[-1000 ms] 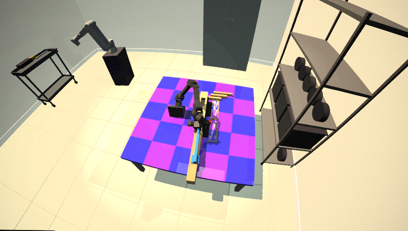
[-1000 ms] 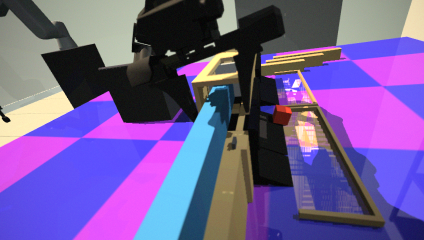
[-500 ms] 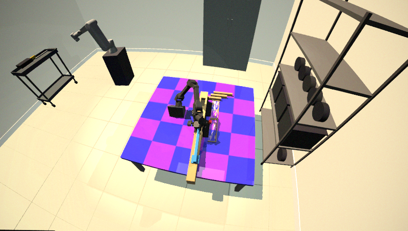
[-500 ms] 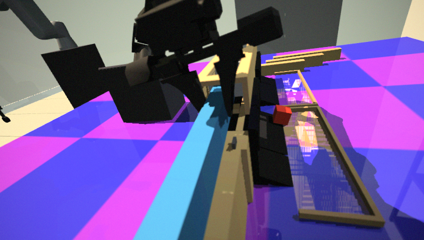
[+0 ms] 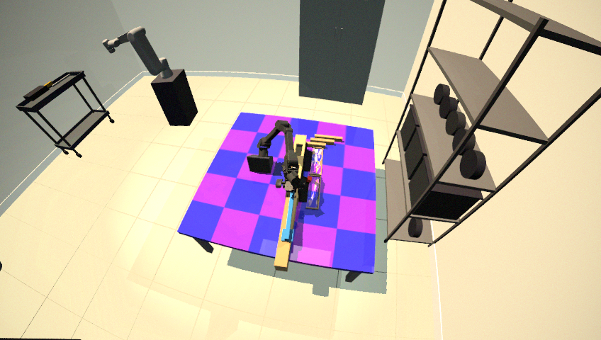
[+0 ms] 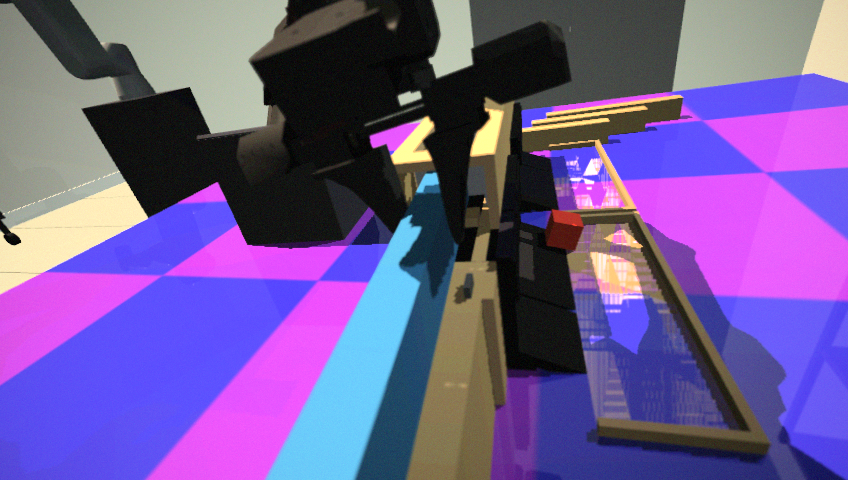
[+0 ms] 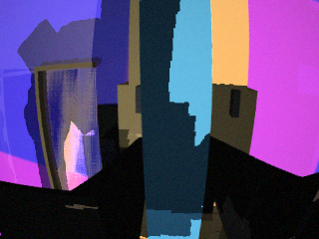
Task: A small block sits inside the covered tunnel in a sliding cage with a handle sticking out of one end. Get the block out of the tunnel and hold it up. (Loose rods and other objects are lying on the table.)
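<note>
Block (image 5: 309,178) (image 6: 564,230), small and red, shown in two views; one is counted. Top: it lies at two o'clock from the end effector (image 5: 290,189) (image 6: 427,233) (image 7: 175,139), by the junction of two clear framed panels (image 5: 312,207) (image 6: 684,437) (image 7: 67,65). One blue bar (image 5: 290,214) (image 6: 357,333) (image 7: 191,65), probably the cage handle, extends toward six o'clock over one tan channel (image 5: 281,258) (image 6: 458,380) (image 7: 230,40). Three loose rods (image 5: 327,137) (image 6: 601,127) lie at one o'clock on the one chequered desk (image 5: 240,189) (image 6: 238,309) (image 7: 284,100).

Exterior: the two fingers close on the blue bar just outside one tan open-topped frame (image 5: 300,139) (image 6: 490,178). The block is at three o'clock, apart from the fingers; whether any cover encloses it cannot be told. The three rods appear at two o'clock, ungrasped.

Wrist: the end effector is narrowed firmly upon the bar, which runs toward twelve o'clock; one clear panel shows at ten o'clock, and the block is out of sight. The grasp on the bar is done; sliding the cage, if that is the intended route, and gripping and raising the block appear to be left.
</note>
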### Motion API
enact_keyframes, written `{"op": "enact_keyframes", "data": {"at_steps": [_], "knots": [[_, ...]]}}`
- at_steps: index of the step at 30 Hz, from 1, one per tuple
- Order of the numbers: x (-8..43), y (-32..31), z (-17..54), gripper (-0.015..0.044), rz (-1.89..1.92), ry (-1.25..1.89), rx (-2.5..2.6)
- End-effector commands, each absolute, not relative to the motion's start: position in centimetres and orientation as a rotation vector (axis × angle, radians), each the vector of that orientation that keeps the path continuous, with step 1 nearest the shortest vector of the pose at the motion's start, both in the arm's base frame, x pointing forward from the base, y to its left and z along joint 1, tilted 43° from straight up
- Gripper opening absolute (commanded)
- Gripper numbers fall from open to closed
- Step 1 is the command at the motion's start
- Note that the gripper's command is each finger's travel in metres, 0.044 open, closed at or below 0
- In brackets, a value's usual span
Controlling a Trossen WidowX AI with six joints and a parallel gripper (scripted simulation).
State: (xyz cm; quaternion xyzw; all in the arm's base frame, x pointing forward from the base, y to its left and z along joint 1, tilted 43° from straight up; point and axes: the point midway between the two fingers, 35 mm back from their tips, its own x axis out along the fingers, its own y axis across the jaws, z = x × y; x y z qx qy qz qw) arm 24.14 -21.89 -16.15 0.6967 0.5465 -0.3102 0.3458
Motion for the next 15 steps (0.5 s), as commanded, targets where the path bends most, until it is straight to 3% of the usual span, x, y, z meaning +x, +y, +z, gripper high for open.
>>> {"op": "enact_keyframes", "data": {"at_steps": [1, 15], "knots": [[24.08, -25.03, -19.03, 0.0, -0.841, 1.362, 1.77], [24.01, -25.32, -19.4, 0.0, -0.842, 1.363, 1.771]]}}
